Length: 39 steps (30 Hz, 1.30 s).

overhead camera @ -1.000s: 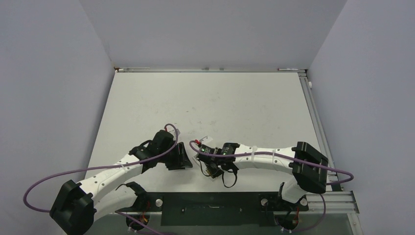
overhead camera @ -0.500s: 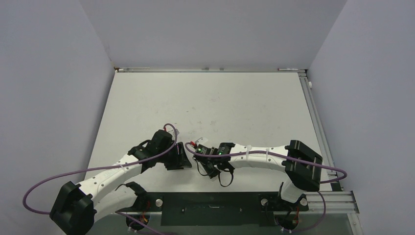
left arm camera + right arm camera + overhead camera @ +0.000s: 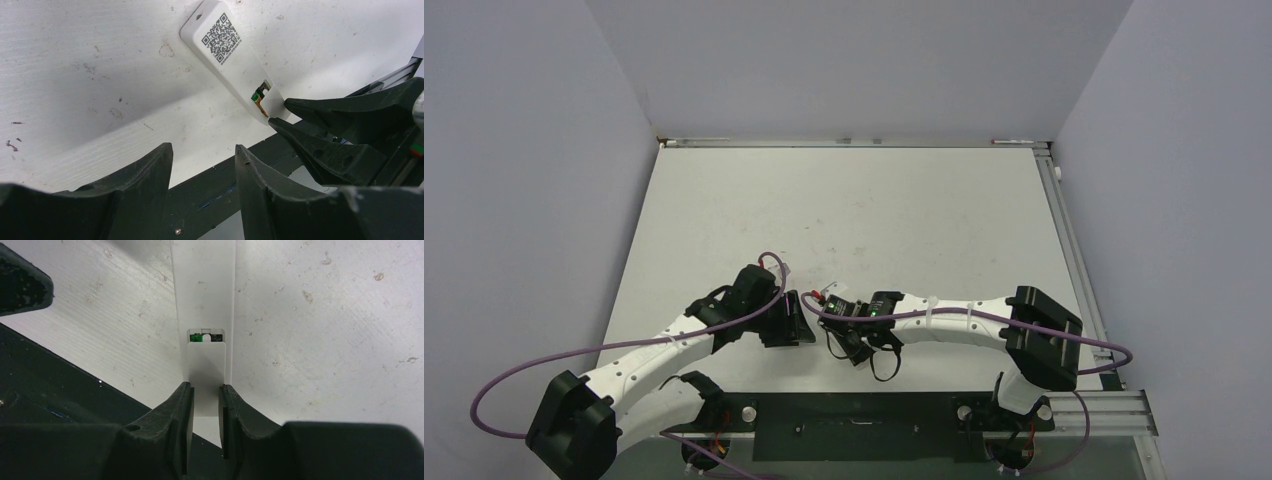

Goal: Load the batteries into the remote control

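The remote control is a slim white bar lying on the table, with a QR code on its upper face. Its small recess shows one of the batteries, gold with a green band; any other battery is hidden. My right gripper is shut on the remote's near end, where its cover stops just short of the recess. From the left wrist those right fingertips pinch the remote's end. My left gripper is open and empty, just left of the remote.
The white table is scuffed and stained. A dark mounting rail runs along its near edge, right below both grippers. Grey walls close in the left, back and right sides. Purple cables loop off both arms.
My right arm has shifted a little to the left, sliding the battery cover along the remote. The left arm has hardly moved.
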Motion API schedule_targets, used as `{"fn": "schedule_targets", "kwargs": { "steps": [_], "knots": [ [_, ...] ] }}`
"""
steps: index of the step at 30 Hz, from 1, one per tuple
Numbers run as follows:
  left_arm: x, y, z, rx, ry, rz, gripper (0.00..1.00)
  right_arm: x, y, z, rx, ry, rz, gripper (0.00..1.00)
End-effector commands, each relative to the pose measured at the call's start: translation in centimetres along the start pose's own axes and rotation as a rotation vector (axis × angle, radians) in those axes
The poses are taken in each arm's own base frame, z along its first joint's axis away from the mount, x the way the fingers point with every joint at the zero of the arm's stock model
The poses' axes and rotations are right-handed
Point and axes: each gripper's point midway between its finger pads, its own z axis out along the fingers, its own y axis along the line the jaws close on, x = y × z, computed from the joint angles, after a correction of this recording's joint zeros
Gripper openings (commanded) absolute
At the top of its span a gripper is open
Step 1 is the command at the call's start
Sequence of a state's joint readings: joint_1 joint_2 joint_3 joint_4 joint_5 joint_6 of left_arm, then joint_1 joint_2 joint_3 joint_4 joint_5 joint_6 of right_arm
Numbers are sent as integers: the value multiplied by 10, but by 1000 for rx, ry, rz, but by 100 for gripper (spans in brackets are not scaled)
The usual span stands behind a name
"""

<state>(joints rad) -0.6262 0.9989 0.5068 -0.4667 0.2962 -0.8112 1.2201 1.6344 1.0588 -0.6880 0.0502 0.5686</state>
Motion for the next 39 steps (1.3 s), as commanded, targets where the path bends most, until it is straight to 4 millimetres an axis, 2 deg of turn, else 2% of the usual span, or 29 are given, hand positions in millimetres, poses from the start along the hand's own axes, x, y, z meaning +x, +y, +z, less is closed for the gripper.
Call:
{"fn": "schedule_targets", "kwargs": {
  "steps": [1,23,28,33,39],
  "knots": [
    [-12,-15,-5,41,-26,21,46,-12,11,1,-27,-33,-10,14],
    [-12,-13,-6,42,-28,17,46,-9,8,3,-16,-28,-4,20],
    [-13,-15,-7,46,-29,18,46,-14,7,-6,-11,-53,12,23],
    [-12,-15,-7,47,-27,24,46,-9,-3,-16,13,-72,59,29],
    [-13,-17,-7,53,-23,23,46,0,-10,-28,1,-119,165,31]
  ]
}}
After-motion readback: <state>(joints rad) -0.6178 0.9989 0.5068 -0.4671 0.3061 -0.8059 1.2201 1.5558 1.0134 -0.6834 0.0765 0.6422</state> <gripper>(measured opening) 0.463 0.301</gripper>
